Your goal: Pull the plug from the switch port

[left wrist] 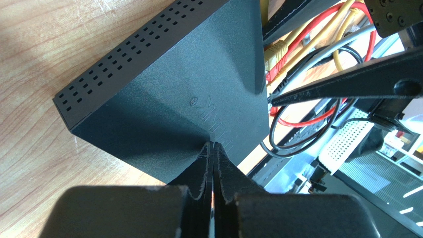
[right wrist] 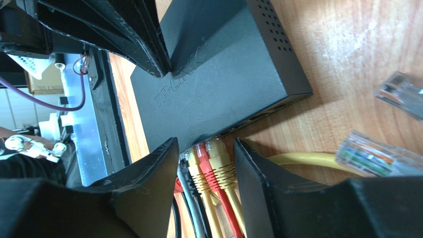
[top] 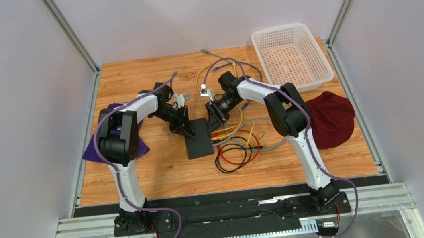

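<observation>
While the closed, empty left gripper (left wrist: pixel 213 148) is bearing on the flat matte black rectangular switch (right wrist: pixel 223 74) on the brown wooden table (top: pixel 143 182), the part-open right gripper (right wrist: pixel 205 148) is straddling, without evident grip, the red and yellow plastic plugs (right wrist: pixel 204 163) seated directly ahead.

Cables (top: pixel 239 146) crowded the port side of the switch (left wrist: pixel 188 84); the left gripper (left wrist: pixel 213 146) occupied its top; bare table (top: pixel 160 174) flanked the opposite side.

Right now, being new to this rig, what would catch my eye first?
A flat matte black switch box sits centred on the wooden table, the shut left gripper tip-down on its top. The right gripper, jaws open, straddles red and yellow cable plugs at its port edge.
</observation>
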`<action>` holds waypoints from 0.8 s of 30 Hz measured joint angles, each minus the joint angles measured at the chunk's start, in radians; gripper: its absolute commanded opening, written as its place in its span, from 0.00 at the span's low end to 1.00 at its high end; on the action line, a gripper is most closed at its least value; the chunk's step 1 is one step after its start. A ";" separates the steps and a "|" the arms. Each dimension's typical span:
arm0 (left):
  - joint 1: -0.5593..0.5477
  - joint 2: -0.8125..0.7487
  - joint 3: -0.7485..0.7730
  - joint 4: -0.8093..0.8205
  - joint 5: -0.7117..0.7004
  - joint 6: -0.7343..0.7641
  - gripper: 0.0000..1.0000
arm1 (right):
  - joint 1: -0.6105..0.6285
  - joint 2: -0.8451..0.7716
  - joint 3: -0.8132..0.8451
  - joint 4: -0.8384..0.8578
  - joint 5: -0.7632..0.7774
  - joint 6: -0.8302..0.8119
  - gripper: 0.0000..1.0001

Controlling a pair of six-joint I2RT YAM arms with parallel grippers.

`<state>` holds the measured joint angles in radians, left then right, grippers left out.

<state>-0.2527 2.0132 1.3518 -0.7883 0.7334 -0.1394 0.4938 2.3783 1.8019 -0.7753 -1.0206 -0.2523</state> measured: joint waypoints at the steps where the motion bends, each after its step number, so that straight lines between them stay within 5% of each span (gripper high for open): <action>1: 0.000 0.000 0.000 0.000 0.000 0.000 0.00 | -0.002 0.004 0.002 -0.002 -0.003 -0.001 0.45; 9: 0.000 0.000 0.011 -0.003 -0.014 0.006 0.00 | -0.013 0.031 0.026 -0.031 -0.014 -0.003 0.37; 16: 0.000 0.003 0.017 -0.005 -0.019 0.008 0.00 | -0.013 0.042 0.031 -0.042 -0.023 -0.008 0.18; 24: 0.000 0.004 0.018 -0.005 -0.021 0.008 0.00 | -0.013 0.052 0.056 -0.076 -0.007 -0.012 0.08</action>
<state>-0.2527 2.0171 1.3701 -0.7933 0.7124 -0.1314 0.4808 2.4302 1.8580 -0.8516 -1.0279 -0.2642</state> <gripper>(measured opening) 0.007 0.182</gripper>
